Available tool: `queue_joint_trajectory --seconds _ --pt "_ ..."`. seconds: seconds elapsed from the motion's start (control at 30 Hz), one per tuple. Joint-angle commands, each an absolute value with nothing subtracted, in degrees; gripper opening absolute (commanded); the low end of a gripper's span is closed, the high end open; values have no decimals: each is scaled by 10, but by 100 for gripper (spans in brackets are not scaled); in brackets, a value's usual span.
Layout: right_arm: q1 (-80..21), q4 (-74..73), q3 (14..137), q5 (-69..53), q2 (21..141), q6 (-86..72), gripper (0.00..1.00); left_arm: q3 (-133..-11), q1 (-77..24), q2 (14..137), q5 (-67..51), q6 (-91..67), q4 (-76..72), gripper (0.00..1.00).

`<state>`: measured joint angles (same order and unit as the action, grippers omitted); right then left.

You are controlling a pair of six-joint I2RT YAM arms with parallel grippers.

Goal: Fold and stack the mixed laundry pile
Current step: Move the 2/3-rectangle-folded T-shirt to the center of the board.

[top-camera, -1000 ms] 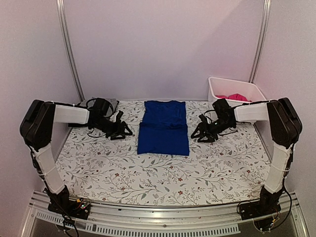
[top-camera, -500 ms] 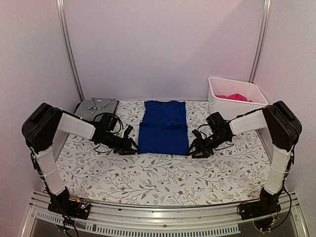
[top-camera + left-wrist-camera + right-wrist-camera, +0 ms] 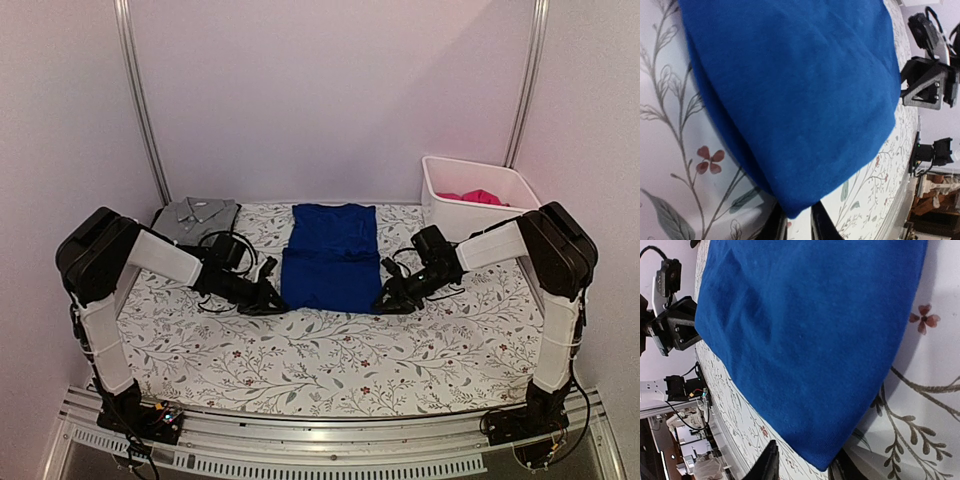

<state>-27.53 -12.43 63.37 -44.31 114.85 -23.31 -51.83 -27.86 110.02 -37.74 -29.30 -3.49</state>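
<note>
While the blue garment (image 3: 331,258) lies flat, left hand (image 3: 272,300) and right hand (image 3: 383,302) straddle its near corners, fingers closing.

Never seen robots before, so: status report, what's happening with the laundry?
Left gripper and right gripper closing at blue garment's near corners. Garment lying flat, part-folded. Grey shirt, bin well clear.

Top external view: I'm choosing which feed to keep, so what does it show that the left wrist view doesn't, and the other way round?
Only top external: the grey shirt and the white bin holding a pink garment. Only left wrist: a close look at the blue garment, its corner lying between the fingertips of the left claw. Both: the blue garment, the floral table cover and the right claw.
</note>
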Motion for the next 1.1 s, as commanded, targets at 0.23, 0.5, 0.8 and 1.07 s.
queue_joint_trajectory --seconds 0.23,0.5,0.8,1.07 --pt "-281 -229 627 -371 1127 -190 0 -526 -279 1045 -295 -214 118 0" --pt "-289 -267 584 -394 1085 -162 0 -469 -306 987 -312 -216 147 0" --pt "-340 -241 508 -422 1056 -185 0 -407 -359 933 -321 -264 128 0" --pt "-349 -207 439 -421 992 -228 0 -344 -386 870 -318 -311 101 0"
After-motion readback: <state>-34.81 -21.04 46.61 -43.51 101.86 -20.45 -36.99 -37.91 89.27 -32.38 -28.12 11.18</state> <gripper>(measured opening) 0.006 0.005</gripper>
